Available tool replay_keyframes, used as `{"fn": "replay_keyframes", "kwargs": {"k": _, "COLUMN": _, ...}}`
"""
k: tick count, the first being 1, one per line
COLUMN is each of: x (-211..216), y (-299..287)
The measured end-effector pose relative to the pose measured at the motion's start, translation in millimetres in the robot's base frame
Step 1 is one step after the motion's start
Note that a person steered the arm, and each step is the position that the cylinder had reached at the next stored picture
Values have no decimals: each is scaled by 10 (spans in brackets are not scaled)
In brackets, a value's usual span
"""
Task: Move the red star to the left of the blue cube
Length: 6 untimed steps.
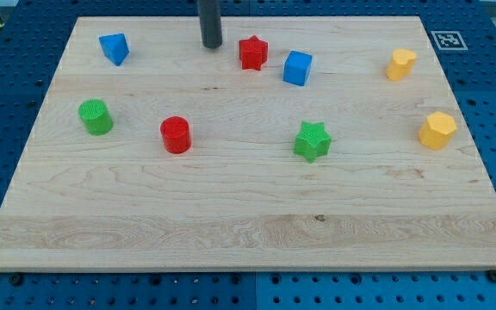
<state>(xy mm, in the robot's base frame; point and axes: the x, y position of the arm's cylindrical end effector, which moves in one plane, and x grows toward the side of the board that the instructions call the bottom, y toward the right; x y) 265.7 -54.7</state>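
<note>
Red star block point(252, 52) sits just left of blue cube block point(297, 67), near the wooden board's point(231, 215) top edge. The tip point(211, 45) is just left of the star, apart from it.

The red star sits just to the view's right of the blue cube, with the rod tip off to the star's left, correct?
Not quite. The camera view shows the red star just to the view's left of the blue cube, not its right. The rest holds: my tip is off to the star's left.
</note>
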Motion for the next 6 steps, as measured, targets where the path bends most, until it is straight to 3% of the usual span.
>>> {"fn": "replay_keyframes", "kwargs": {"k": 2, "x": 398, "y": 192}}
{"fn": "replay_keyframes", "kwargs": {"k": 4, "x": -29, "y": -9}}
{"fn": "replay_keyframes", "kwargs": {"k": 6, "x": -320, "y": 167}}
